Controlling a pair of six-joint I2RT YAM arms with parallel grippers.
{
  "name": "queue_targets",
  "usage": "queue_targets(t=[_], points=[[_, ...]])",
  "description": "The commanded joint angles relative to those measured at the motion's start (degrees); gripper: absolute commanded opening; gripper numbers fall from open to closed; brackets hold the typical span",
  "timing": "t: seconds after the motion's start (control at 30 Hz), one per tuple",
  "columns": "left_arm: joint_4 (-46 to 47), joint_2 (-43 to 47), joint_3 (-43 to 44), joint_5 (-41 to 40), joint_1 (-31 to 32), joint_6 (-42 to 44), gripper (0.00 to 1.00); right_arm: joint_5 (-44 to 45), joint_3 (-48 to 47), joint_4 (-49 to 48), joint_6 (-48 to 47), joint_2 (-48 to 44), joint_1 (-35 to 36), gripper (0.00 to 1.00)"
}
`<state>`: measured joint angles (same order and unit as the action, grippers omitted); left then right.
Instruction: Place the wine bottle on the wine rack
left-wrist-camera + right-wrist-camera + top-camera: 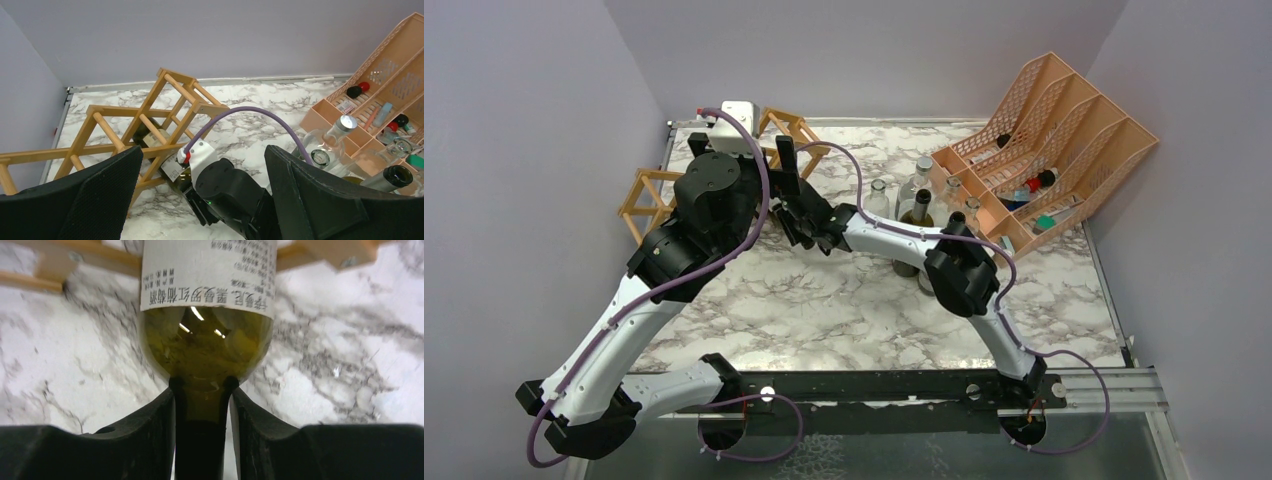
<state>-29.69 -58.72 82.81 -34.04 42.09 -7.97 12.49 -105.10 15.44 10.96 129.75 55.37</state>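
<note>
Glass wine bottle [207, 345] in stick-lattice wine rack [176, 80]; right end effector [202, 390] opens around neck, left end effector [202, 150] apart.

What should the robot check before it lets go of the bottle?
1. Wine bottle lies in the wine rack, label between the sticks: ok.
2. The bottle's far end is supported: cannot tell, it is hidden.
3. Right gripper is opening around the neck: ok.
4. Left gripper is open and apart from the bottle: ok.
5. Room behind the right arm, where the standing bottles are close: cannot tell.
</note>
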Motion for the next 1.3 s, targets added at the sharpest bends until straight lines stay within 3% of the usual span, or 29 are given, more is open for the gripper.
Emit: queue_targets(t=[0.0, 0.43, 0.6, 0.87, 1.27], points=[[-0.4, 0.7, 1.9, 0.8, 0.1, -0.6, 0.99, 1.8, -5.6, -9.0, -2.1, 1.6, -0.6, 0.44], [-0.7, 0.7, 2.4, 0.7, 0.1, -0.5, 0.99, 0.4, -9.3, -10.3, -2.1, 5.0, -1.3, 0.42], [-1.0, 0.6, 3.5, 0.3, 0.1, 0.1, 0.99, -0.8, -8.4, -10.4, -1.2, 2.8, -1.3, 0.48], [-1.8, 0.5, 9.1, 0.2, 0.1, 1.8, 0.99, -2.5, -7.8, -6.0, 1.2, -4.8, -1.4, 0.61], [-2.0, 3.9, 10.9, 4.5, 0.1, 2.1, 0.99, -3.1, 7.2, -2.2, 0.9, -27.2, -1.3, 0.63]])
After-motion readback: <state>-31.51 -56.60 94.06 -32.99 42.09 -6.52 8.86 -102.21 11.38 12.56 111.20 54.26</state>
